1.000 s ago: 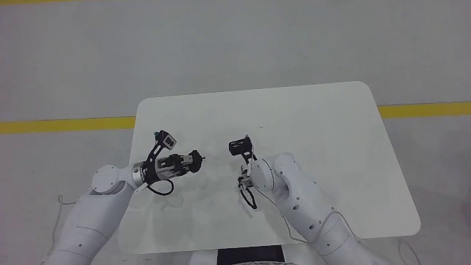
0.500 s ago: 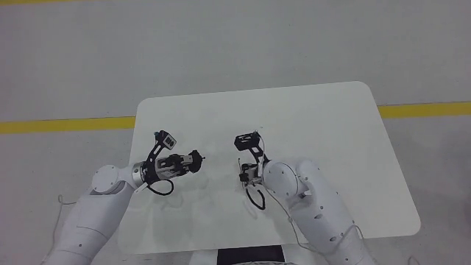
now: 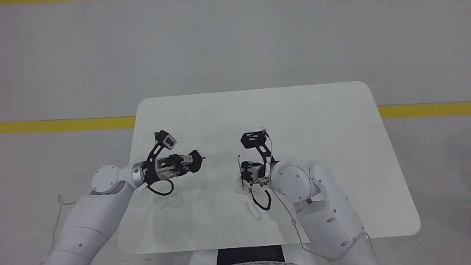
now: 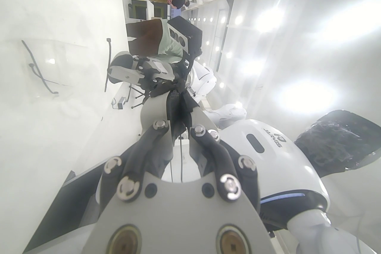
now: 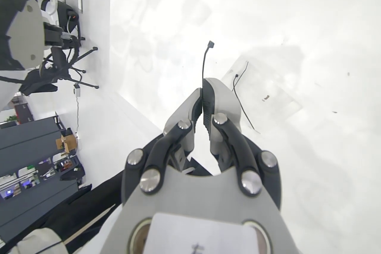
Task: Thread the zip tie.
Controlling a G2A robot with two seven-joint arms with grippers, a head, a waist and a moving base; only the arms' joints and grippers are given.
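I am watching the right gripper point(image 5: 203, 90) pinching the black zip tie point(image 5: 204, 61), its fingertips pressing together on the strap. The tie's square head is sticking out well past the fingertips on a slightly bowed length of strap. In the left wrist view the rest of the strap is trailing out of the other side of the same grip. The tie is being held up off the white bench point(image 3: 324, 118), over the near middle part of it, and it is touching nothing but that gripper.

The left gripper point(image 4: 178, 100) is sitting opposite, pointing toward the right one with a clear gap between them. Its fingers are drawn together, pad against pad, and I am not making out anything caught between them. From the top view both arms are hanging over the front half of the bench, with the left one nearer the bench's left edge.

A clear plastic bag point(image 5: 268, 88) is lying flat on the bench, apart from both grippers. A few more thin black ties point(image 5: 241, 73) are showing through it. I cannot tell how many there are.
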